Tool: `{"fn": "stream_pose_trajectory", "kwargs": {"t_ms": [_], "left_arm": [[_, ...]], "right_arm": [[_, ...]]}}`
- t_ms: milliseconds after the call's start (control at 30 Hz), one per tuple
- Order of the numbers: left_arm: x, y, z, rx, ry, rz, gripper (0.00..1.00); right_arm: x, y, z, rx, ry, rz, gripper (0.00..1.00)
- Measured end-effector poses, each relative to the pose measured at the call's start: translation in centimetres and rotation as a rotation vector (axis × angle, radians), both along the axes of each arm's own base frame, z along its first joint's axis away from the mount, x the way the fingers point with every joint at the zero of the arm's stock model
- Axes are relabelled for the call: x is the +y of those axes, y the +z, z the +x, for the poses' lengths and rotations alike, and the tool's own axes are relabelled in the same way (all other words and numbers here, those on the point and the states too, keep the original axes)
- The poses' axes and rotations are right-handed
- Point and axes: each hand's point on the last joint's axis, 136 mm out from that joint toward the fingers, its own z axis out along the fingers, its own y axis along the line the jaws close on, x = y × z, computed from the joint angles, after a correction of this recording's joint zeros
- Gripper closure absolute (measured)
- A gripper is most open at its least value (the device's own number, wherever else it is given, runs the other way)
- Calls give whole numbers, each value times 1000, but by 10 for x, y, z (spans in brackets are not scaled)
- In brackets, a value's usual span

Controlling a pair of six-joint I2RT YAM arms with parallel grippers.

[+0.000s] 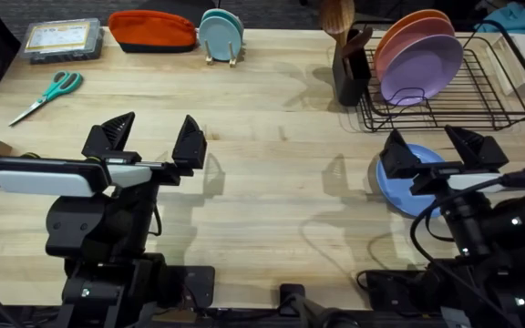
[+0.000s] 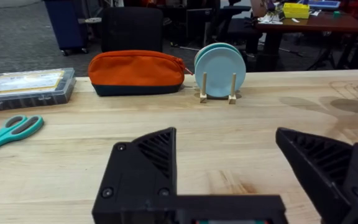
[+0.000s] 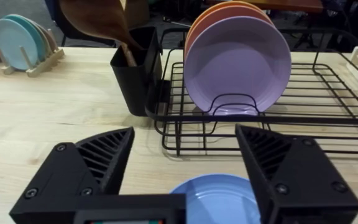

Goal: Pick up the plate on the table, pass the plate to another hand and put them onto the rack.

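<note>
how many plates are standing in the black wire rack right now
2. A lilac plate stands upright at the front of the rack, and an orange plate stands right behind it, mostly covered. Another could be hidden behind those. The blue plate lies on the table.

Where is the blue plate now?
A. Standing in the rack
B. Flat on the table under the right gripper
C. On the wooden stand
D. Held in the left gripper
B: the blue plate lies flat on the table, below the open right gripper, outside the rack.
</note>
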Motion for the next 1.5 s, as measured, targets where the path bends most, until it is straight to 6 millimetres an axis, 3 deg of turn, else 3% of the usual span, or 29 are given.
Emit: {"fn": "stream_pose_trajectory", "kwargs": {"t_ms": [633, 833, 867, 900, 1167, 1333, 1500], "left_arm": [[0, 1, -2, 24, -1, 20, 7], [0, 25, -14, 97, -2, 29, 7], [0, 32, -16, 107, -2, 30, 8], [0, 52, -20, 132, -3, 31, 7], [-3, 108, -17, 183, -21, 33, 7], [-8, 135, -11, 230, -49, 29, 7], [-15, 150, -4, 298, -92, 21, 7]], "right_arm": [[-3, -5, -2, 42, -17, -2, 4], [-4, -16, -18, 194, -22, 7, 4], [-3, -13, -20, 200, -22, 10, 4], [-4, 13, -27, 178, -24, 13, 4], [-4, 88, -40, 144, -29, 30, 4], [-4, 123, -35, 151, -31, 40, 3], [-3, 138, -27, 232, -29, 47, 3]]}}
